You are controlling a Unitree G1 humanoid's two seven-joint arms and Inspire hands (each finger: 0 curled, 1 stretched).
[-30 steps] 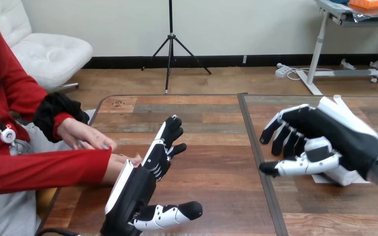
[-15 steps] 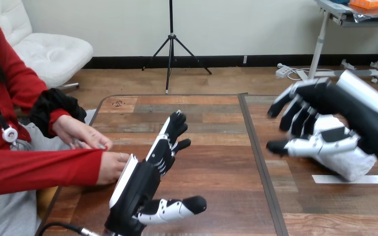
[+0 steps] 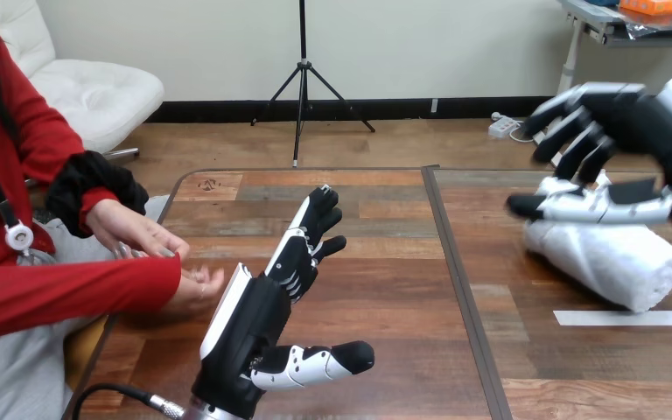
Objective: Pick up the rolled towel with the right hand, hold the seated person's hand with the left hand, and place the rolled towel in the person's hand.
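At the far left, over the left edge of the wooden table (image 3: 385, 289): the person's upper hand (image 3: 131, 229), fingers pointing right and slightly down, and just below it the person's lower hand (image 3: 194, 289) at the end of a red sleeve, low over the wood, fingers loosely curled toward the centre. Immediately right of that lower hand, the left hand (image 3: 258, 319) — entering at the bottom edge on its arm, turned on edge, white shell of its back toward the person, black palm toward the right. Open: fingers (image 3: 315, 223) straight and close together, pointing forward across the table, thumb (image 3: 315, 364) stuck out to the right, low near the bottom edge. Holds nothing. Stands just beside the person's lower hand, shell next to the person's fingertips, not wrapped round it; impossible to tell whether touching. Further right, a dark seam (image 3: 455, 262) running down the middle of the table. Beyond it the rolled towel (image 3: 612, 262) — white, lying on its side on the right half of the table, slanting from upper left to lower right, near side just beside a strip of white tape (image 3: 604, 318) stuck flat on the wood. Above the towel, at the upper right, the right hand (image 3: 647, 131): open as well, palm down, fingers (image 3: 577, 122) spread and loosely bent, pointing left, thumb (image 3: 577, 208) stretched left beneath them and crossing the towel's upper edge. Grips nothing; unclear whether the thumb brushes the towel or hangs just over it.
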